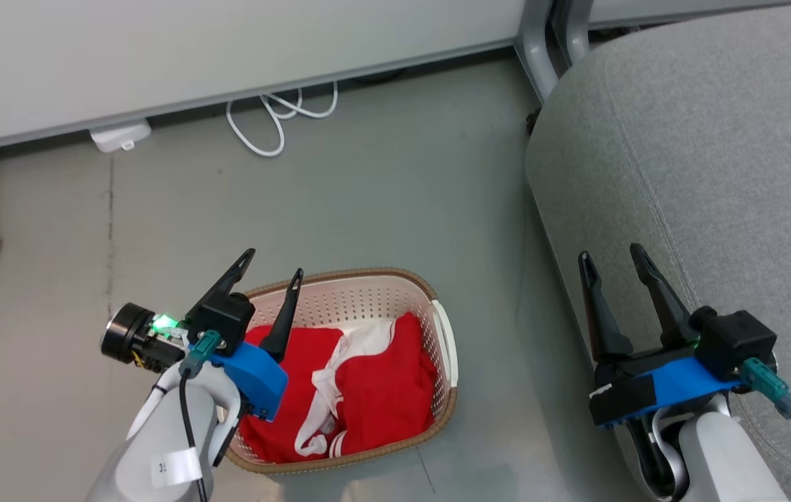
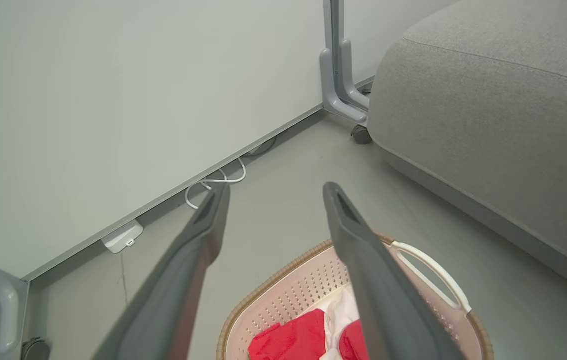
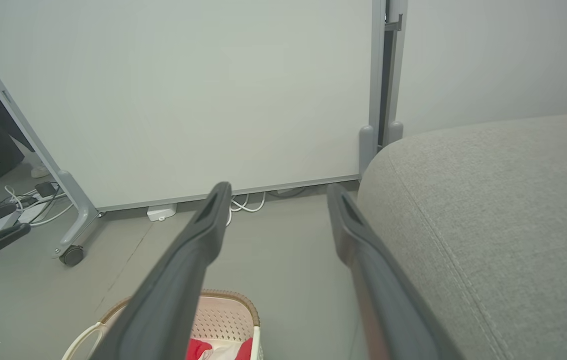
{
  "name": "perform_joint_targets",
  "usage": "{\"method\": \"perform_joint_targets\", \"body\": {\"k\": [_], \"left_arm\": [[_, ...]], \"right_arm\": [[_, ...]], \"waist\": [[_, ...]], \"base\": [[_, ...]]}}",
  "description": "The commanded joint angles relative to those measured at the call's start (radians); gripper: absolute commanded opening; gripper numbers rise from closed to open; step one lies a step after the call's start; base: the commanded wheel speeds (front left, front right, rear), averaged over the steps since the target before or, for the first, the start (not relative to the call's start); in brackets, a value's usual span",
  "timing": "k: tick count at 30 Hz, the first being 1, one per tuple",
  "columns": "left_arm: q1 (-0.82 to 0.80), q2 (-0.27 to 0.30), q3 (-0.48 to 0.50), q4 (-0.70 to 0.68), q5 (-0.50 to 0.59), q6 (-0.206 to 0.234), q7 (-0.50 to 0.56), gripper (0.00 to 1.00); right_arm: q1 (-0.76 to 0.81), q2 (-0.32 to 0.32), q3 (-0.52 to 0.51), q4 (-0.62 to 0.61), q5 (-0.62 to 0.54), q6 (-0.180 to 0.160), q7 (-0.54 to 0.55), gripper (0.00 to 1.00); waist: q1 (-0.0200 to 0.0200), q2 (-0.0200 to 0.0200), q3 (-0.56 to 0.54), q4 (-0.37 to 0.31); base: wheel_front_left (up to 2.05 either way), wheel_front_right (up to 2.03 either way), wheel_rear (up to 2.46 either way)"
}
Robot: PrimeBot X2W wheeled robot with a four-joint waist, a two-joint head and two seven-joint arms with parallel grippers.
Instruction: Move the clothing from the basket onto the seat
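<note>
Left gripper hangs over the basket rim, fingers spread and empty; right gripper is likewise spread beside the seat. Clothing lies heaped, apparently tangled, so a shallow pinch may snag the rim or drag the basket.

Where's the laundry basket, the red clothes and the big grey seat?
laundry basket point(image 1: 360, 300): head view, perforated far wall.
red clothing point(image 1: 381, 397): head view, middle of the red fabric.
grey seat point(image 1: 716, 174): head view, top of the cushion.
</note>
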Motion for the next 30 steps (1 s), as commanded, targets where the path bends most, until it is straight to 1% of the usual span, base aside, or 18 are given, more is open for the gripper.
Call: {"method": "perform_joint_targets", "body": {"k": [1,7,10,17,22,26,30], "left_arm": [[-0.027,0.013,-0.015,0.012,-0.007,-0.001,-0.003,1.0],[-0.159,0.071,-0.184,0.147,-0.032,-0.001,-0.003,1.0],[-0.218,0.096,-0.285,0.245,-0.045,-0.001,-0.003,1.0],[-0.361,0.125,-0.541,0.419,-0.081,-0.001,0.009,1.0],[-0.446,0.147,-0.709,0.488,-0.117,-0.001,0.05,1.0],[-0.508,0.162,-0.833,0.516,-0.146,-0.001,0.1,1.0],[-0.553,0.175,-0.898,0.532,-0.175,-0.001,0.169,1.0]], "right_arm": [[-0.022,-0.004,0.001,-0.005,0.006,0.0,-0.004,1.0],[-0.087,-0.003,0.016,-0.025,0.01,0.0,-0.004,1.0],[-0.116,-0.004,0.021,-0.036,0.008,0.0,-0.004,1.0],[-0.183,-0.003,0.015,-0.062,0.011,0.0,-0.004,1.0],[-0.229,-0.003,0.015,-0.085,0.016,0.0,-0.004,1.0],[-0.257,-0.003,0.018,-0.101,0.018,0.0,-0.004,1.0],[-0.284,-0.003,0.024,-0.121,0.017,0.0,-0.004,1.0]], "waist": [[-0.0001,0.0,0.062,-0.033],[-0.0001,0.0,0.18,-0.068],[-0.0001,0.0,0.235,-0.083],[-0.0001,0.0,0.357,-0.112],[-0.0001,0.0,0.444,-0.131],[-0.0001,0.0,0.507,-0.142],[-0.0001,0.0,0.565,-0.151]], "base": [[0.0,0.0,0.0],[0.0,0.0,0.0],[0.0,0.0,0.0],[0.0,0.0,0.0],[0.0,0.0,0.0],[0.0,0.0,0.0],[0.0,0.0,0.0]]}}
